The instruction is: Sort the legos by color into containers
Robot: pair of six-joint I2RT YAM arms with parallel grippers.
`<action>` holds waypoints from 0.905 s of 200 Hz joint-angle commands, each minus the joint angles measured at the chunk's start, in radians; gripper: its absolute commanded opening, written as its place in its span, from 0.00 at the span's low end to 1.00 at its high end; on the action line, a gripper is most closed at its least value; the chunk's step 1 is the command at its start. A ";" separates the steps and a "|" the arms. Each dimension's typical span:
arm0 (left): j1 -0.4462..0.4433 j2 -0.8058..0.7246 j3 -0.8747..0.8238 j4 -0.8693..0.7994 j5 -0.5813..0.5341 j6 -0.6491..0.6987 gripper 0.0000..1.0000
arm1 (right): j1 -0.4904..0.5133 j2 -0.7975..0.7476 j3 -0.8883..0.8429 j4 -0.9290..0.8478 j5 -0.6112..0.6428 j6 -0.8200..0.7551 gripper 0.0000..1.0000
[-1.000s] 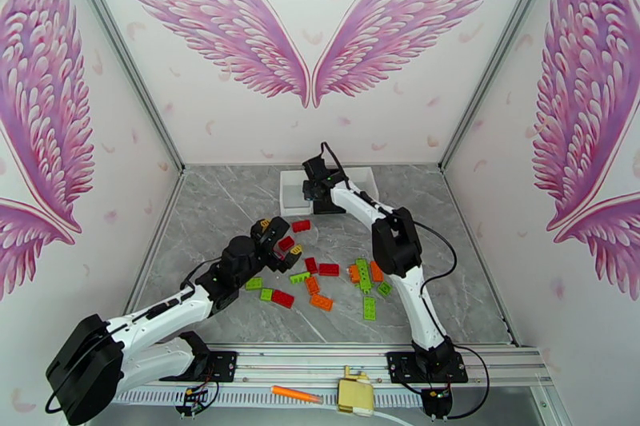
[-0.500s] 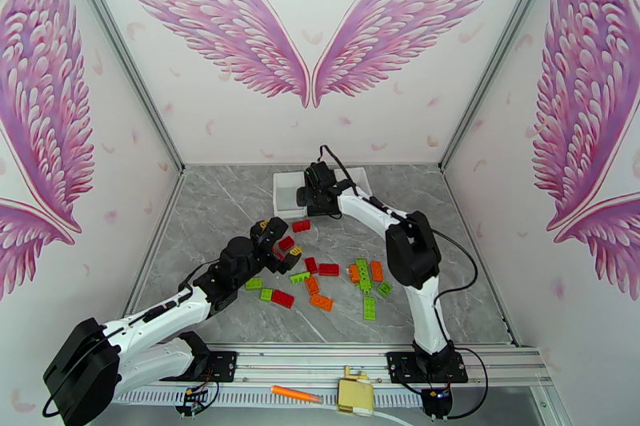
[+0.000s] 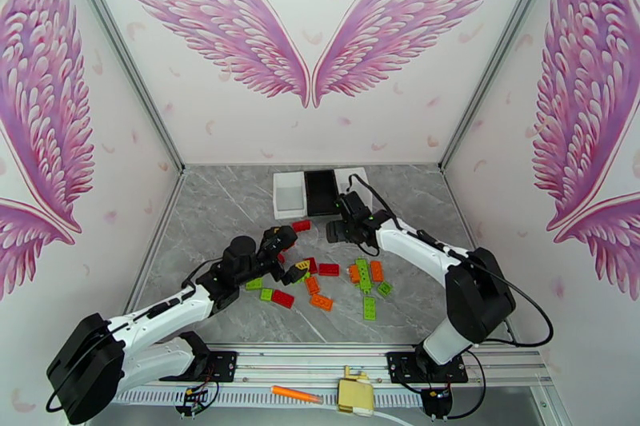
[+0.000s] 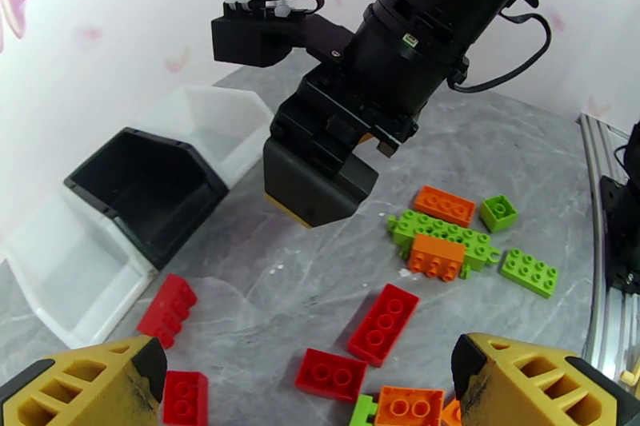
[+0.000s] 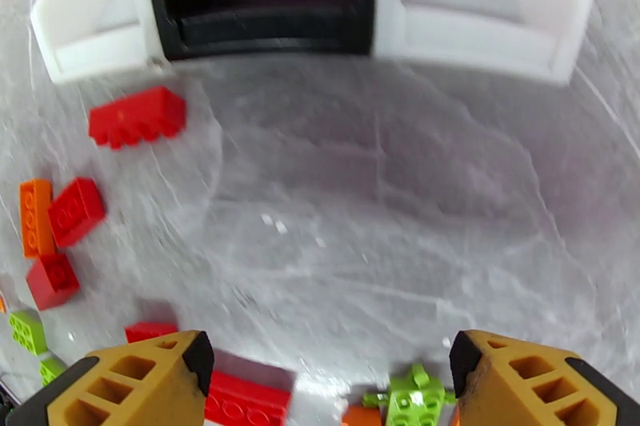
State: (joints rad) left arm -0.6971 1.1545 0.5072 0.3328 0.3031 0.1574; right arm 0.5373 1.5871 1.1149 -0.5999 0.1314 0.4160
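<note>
Legos (image 3: 329,269) lie scattered in the middle, containers (image 3: 290,196) in a row along the far side; left gripper (image 4: 308,384) and right gripper (image 5: 328,380) hover nearby, jaws apart, holding nothing.

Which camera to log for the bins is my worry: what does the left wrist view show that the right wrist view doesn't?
Left wrist view adds the right arm hanging over the table, a lone small green brick and the side rail, framed by the left fingers. Right wrist view adds the right fingers, standing apart, and a straight look at the bin fronts. Shared: the black bin between two white bins, and the red brick lying nearest them.
</note>
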 commanded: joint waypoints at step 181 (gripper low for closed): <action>-0.019 0.063 0.075 -0.096 0.098 0.091 0.99 | -0.027 -0.010 -0.153 -0.146 -0.077 0.021 0.76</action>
State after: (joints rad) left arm -0.7143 1.2377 0.5747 0.2588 0.4026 0.2436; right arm 0.5041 1.5639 0.9501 -0.7444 0.0666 0.4412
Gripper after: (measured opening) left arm 0.990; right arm 0.757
